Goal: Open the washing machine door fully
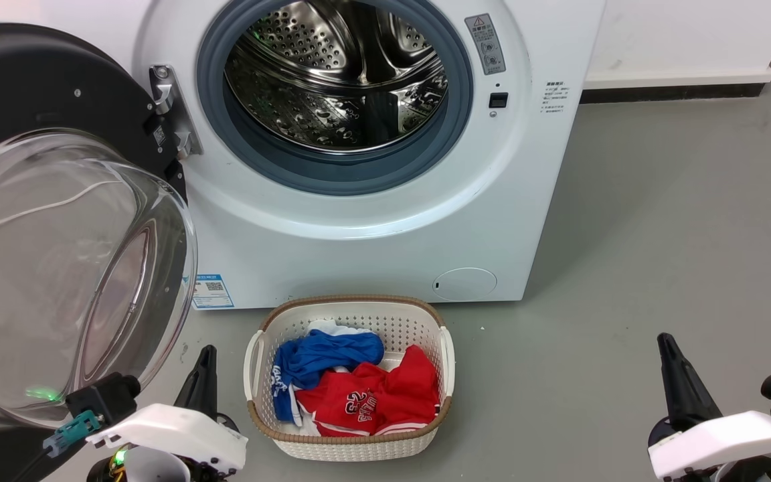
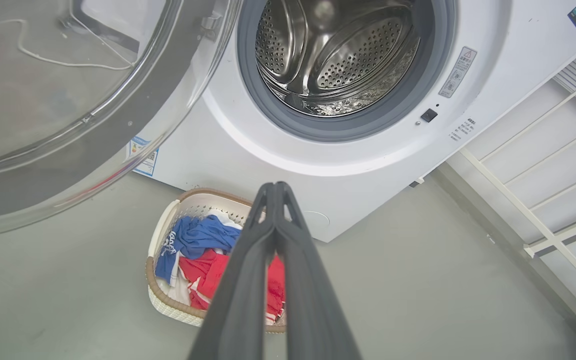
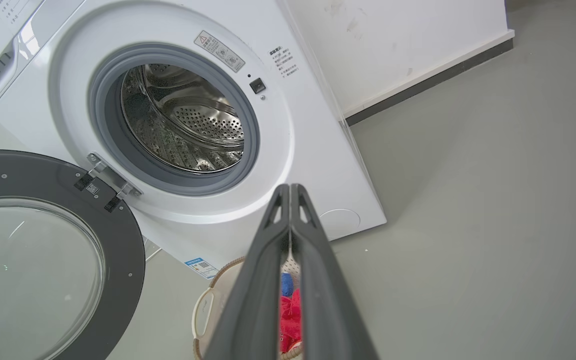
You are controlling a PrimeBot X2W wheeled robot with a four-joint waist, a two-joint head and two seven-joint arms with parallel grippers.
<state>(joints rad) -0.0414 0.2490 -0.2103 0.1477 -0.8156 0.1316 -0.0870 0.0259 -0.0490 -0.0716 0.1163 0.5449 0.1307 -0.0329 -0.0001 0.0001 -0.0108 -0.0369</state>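
The washing machine door [image 1: 37,221] is swung wide open to the left on its hinge [image 1: 170,110], its black ring and clear glass bowl facing me. It also shows in the left wrist view as a glass bowl [image 2: 58,100] and in the right wrist view as a black ring [image 3: 43,240]. The steel drum [image 1: 335,73] is exposed and looks empty. My left gripper [image 1: 203,365] is low at the front left, just below the door's glass, fingers shut on nothing [image 2: 275,192]. My right gripper [image 1: 668,348] sits at the lower right, far from the machine, also shut and empty [image 3: 289,192].
A white laundry basket [image 1: 349,314] with blue and red clothes stands on the grey floor right in front of the machine, between my two grippers. A white wall with a dark skirting [image 1: 673,90] runs to the right. White railings [image 2: 543,200] show in the left wrist view.
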